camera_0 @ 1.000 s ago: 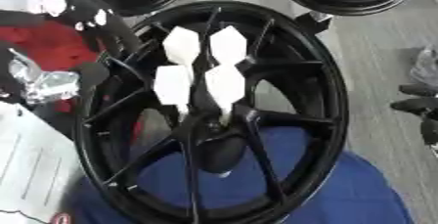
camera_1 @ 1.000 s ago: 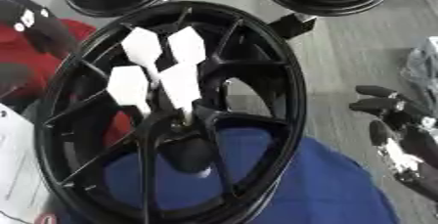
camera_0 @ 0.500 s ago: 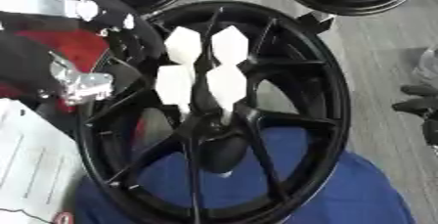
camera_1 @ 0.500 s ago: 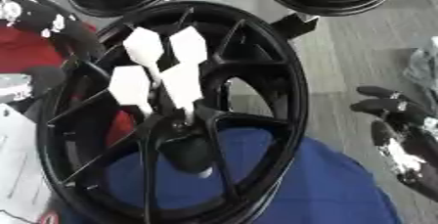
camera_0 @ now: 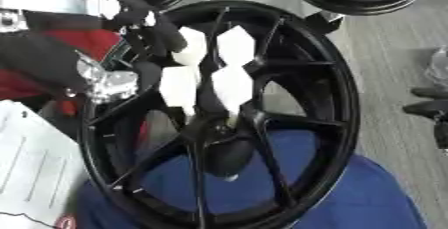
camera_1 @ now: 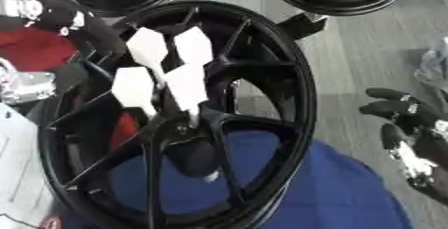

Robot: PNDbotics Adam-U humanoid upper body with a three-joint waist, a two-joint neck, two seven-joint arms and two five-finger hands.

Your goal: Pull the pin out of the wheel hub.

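The pin stands upright in the wheel hub, flights uppermost. The left hand is nearer, just upper-left, fingers relaxed apart and empty. The right hand rests open, well apart.

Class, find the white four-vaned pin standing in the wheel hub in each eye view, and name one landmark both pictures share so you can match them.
Left eye view: the pin stands just above centre, over the hub.
Right eye view: the pin sits left of centre, upper half.
Shared landmark: the blue cloth under the black wheel, at the bottom right of both.
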